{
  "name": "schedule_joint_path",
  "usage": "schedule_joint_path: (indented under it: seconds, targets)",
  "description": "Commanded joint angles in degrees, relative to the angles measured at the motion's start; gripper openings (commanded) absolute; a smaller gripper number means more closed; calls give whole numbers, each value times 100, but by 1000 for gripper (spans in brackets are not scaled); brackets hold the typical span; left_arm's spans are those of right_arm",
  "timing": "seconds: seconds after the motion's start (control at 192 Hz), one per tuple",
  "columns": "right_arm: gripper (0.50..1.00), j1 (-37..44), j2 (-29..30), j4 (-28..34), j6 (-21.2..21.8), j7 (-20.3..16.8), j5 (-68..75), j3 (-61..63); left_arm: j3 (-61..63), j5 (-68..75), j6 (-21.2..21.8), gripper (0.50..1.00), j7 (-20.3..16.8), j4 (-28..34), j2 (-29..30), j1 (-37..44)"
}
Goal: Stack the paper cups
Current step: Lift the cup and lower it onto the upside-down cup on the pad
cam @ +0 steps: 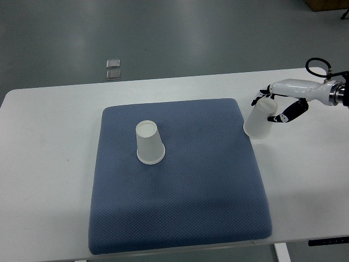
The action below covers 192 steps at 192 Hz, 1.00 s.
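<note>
One white paper cup [149,142] stands upside down on the blue mat [180,180], left of its middle. A second paper cup [259,119], also mouth down and tilted, is at the mat's right edge over the white table. My right hand [275,106] comes in from the right edge and has its fingers curled around that cup's upper part. The left arm does not show.
The white table [49,164] carries the mat. Two small clear squares [113,69] lie on the grey floor beyond the table's far edge. A brown box corner [327,4] sits at the top right.
</note>
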Motion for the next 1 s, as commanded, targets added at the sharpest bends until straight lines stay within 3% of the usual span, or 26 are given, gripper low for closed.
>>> schedule_joint_path:
  seconds: [0.0,0.313,0.72,0.997]
  targets:
    - [592,276,0,326,85,0,1,22,-9,-2,-8,1000,0,0,0,0]
    - [592,873,316,1135,357,0,28,83,0,-2,-8,1000,0,0,0,0]
    - [599,1691,1441,1056,1263,-275,19,57,0,-2,0,1000,0,0,0,0]
    - [603,1981,2092,766,1421,-538,1,-66,0,-2,1,1000,0,0,0,0]
